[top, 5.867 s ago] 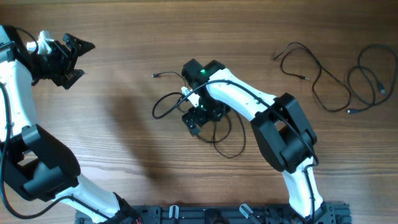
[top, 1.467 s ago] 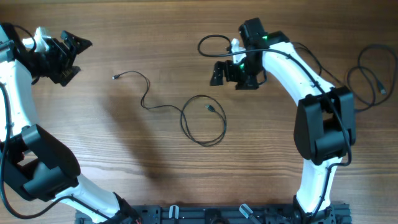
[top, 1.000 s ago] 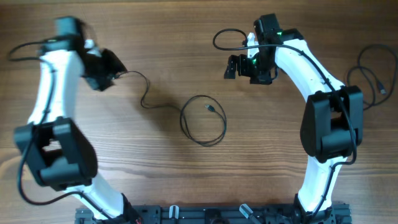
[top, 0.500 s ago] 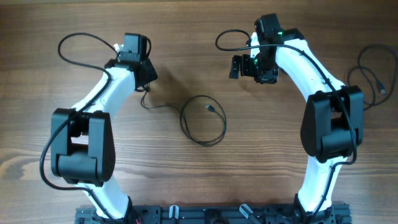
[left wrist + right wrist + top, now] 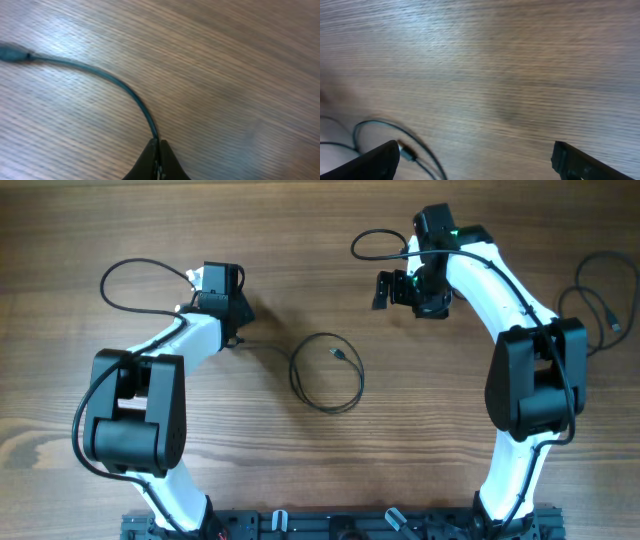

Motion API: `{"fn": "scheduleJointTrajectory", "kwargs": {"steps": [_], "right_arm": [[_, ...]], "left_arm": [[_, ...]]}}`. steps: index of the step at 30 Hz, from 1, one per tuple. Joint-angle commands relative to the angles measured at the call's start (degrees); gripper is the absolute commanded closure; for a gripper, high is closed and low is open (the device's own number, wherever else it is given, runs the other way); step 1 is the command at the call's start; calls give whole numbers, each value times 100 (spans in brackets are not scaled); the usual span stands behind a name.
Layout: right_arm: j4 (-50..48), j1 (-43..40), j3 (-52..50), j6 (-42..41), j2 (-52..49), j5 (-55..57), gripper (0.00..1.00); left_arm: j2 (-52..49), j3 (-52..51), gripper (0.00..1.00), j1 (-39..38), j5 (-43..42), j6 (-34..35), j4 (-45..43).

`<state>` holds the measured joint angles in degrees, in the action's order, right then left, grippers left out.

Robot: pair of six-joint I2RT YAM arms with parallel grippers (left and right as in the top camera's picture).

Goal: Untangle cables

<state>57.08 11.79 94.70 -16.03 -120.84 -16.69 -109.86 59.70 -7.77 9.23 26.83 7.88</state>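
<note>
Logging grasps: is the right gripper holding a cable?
No, the right gripper has its jaws wide open over the table, gripping nothing.

Brown wooden table [image 5: 300, 470] with fine lengthwise grain

One thin black cable [image 5: 361, 385] lies in a round loop at the table's middle, its small plug end [image 5: 340, 355] inside the loop toward twelve o'clock. Its tail runs out toward nine o'clock, pinched there in the left gripper [image 5: 158, 145]. More black cables [image 5: 610, 320] curl loosely at the two o'clock edge.
</note>
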Motion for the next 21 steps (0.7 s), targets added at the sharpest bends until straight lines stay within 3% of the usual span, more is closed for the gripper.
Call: {"fn": "scheduleJointTrajectory", "kwargs": {"steps": [1, 6, 7, 12, 15, 17, 21], "right_arm": [[323, 24, -474, -245, 201, -1493, 20], [350, 315, -1257, -638, 201, -1963, 73], [295, 380, -1449, -879, 201, -1963, 78], [-258, 682, -2363, -2017, 201, -2142, 91], [-1084, 846, -2793, -2487, 201, -2511, 92], [-1652, 962, -2964, -2747, 201, -2579, 92], [-2227, 1104, -2992, -2817, 201, -2540, 91]], "left_arm": [[17, 144, 96, 17, -1071, -608, -164], [188, 573, 96, 22, -2009, -699, -57], [203, 654, 96, 31, -2323, -715, -55], [229, 979, 96, 212, -3866, -713, -31], [229, 1064, 96, 413, -4625, -686, -20], [229, 1091, 96, 566, -4454, -664, 140], [214, 1088, 83, 831, -3167, -649, 730]]}}
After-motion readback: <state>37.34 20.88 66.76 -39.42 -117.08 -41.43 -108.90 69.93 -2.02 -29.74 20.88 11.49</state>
